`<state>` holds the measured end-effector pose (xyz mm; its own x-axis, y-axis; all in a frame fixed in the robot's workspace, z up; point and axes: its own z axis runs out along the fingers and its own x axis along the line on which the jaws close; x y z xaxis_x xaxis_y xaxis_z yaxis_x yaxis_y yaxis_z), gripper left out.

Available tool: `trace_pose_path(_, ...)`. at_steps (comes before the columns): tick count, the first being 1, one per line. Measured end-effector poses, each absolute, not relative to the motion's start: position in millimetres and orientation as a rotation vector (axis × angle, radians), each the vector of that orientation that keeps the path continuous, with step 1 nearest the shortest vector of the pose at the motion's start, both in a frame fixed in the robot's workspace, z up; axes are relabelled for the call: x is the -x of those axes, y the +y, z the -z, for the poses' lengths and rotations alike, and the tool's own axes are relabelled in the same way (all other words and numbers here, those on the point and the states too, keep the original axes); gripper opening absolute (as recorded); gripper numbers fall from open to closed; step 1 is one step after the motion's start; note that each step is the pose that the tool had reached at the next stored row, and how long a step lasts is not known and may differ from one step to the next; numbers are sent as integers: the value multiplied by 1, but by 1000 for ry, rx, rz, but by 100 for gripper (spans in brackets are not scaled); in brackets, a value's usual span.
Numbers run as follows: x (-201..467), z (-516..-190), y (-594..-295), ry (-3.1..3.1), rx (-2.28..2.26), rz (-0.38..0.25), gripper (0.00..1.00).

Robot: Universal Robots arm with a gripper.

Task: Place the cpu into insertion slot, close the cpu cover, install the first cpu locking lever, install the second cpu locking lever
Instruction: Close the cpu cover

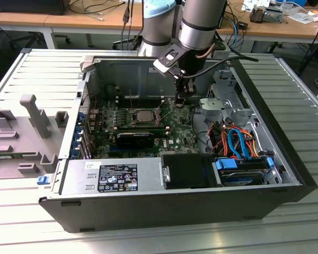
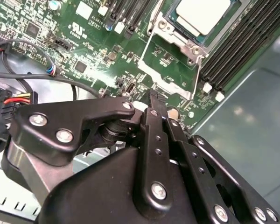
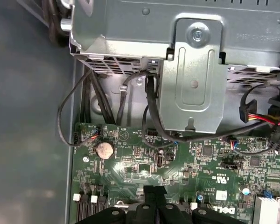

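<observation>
Cpu [image 2: 203,14] near pincer [image 2: 155,99], untouched

Arm [image 1: 201,21] angled downward; tool [image 2: 155,100] pinched closed, pointing down.

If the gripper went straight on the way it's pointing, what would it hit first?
The gripper would most likely meet the green motherboard, just beside the cpu cover, not the cpu; depth is hard to judge.

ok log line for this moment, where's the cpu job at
cpu seated in insertion slot | cpu cover open | fingers shut, empty, over motherboard near cover
</observation>
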<state>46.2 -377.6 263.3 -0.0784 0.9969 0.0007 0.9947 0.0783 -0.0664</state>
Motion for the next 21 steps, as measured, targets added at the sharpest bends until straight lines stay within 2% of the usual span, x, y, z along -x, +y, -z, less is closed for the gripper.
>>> trace_pose_path(6, -43, -255, -376, -2265, 2093, -73, 11)
trace_pose_path(21, 13, -253, -377, -2270, 2088, -59, 11)
